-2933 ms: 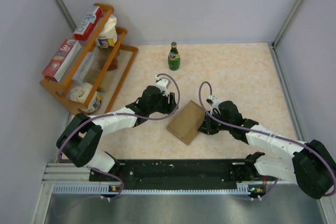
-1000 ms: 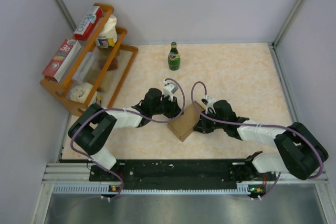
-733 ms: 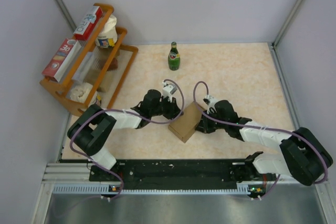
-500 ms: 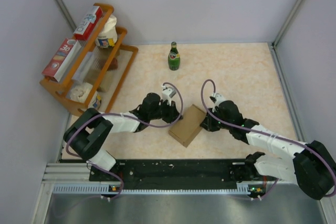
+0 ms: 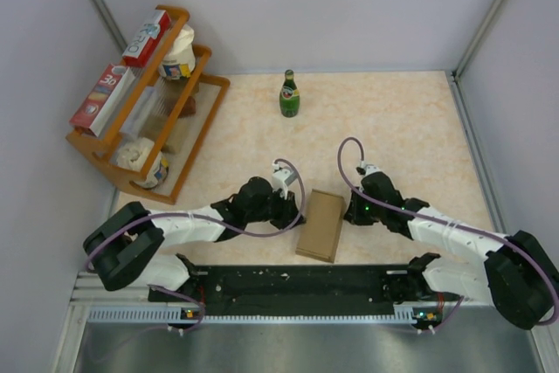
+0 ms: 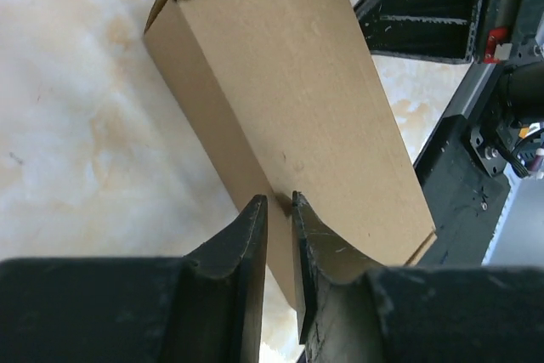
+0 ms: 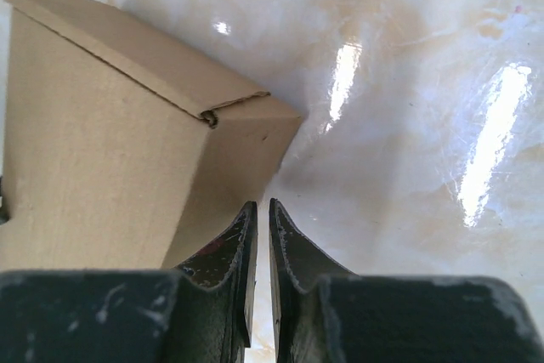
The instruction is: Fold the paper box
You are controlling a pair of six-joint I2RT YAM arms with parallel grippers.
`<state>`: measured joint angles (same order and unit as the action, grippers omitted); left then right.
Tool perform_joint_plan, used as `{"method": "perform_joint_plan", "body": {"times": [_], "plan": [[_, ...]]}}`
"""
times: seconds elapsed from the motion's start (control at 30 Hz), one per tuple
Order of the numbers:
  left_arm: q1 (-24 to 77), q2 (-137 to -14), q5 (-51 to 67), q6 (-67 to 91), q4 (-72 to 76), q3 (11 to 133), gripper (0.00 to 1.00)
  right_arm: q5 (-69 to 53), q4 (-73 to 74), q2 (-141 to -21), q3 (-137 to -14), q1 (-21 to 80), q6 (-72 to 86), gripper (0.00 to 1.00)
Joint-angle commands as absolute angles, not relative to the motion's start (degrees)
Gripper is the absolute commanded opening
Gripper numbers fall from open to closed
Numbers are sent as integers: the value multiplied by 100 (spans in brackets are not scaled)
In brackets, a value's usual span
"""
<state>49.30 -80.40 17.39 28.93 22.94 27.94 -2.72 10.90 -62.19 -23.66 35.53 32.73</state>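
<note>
The paper box [image 5: 321, 224] is a closed plain brown carton lying flat near the table's front edge, its long side running near to far. My left gripper [image 5: 293, 208] is slightly open, with its tips against the box's left long edge. In the left wrist view the gripper [image 6: 274, 200] touches the box [image 6: 314, 91] at its upper side edge, with nothing between the fingers. My right gripper [image 5: 349, 212] is shut beside the box's far right corner. In the right wrist view the gripper [image 7: 261, 204] sits just off the box [image 7: 93, 150] at its tucked end flap.
A green bottle [image 5: 289, 94] stands at the back centre. A wooden rack [image 5: 196, 98] at the left holds red-and-white boxes [image 5: 146, 37] and tubs. The black base rail [image 5: 288, 284] lies just in front of the box's near end. Grey walls close both sides.
The box has slid toward the front edge and turned from a diagonal lie to nearly straight. The left gripper moved nearer with it and the right one moved slightly right, staying at its left and right sides.
</note>
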Motion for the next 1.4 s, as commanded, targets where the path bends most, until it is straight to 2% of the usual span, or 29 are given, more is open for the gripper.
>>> {"method": "perform_joint_plan", "body": {"times": [0.0, 0.07, 0.23, 0.27, 0.37, 0.43, 0.6, 0.9, 1.37], "plan": [[4983, -7463, 1109, 3077, 1856, 2724, 24, -18, 1107, -6433, -2619, 3612, 3322, 9], [4940, -7182, 521, 3059, 1522, 2795, 34, -18, 1099, -6512, -2689, 3612, 3296, 9], [4448, -6899, 378, 2717, 1433, 2909, 35, 290, 1081, -6583, -2733, 3604, 3270, 8], [4404, -6986, 326, 2629, 1363, 2996, 33, 325, 1090, -6618, -2751, 3595, 3261, 8], [4368, -7530, 386, 2339, 1135, 3470, 11, 369, 1090, -6749, -2821, 3595, 3261, 8], [4359, -8022, 570, 2207, 1038, 3752, 0, 343, 1081, -6881, -2891, 3595, 3243, 8], [4359, -8823, 1221, 2153, 1300, 4104, 0, 255, 1002, -7058, -2997, 3577, 3217, 6], [4500, -9316, 1757, 2382, 1687, 4192, 0, -148, 739, -7303, -3155, 3586, 3146, 6], [4939, -9651, 1723, 2426, 1679, 4535, 0, -888, 307, -7445, -3208, 3586, 3138, 5]]}}
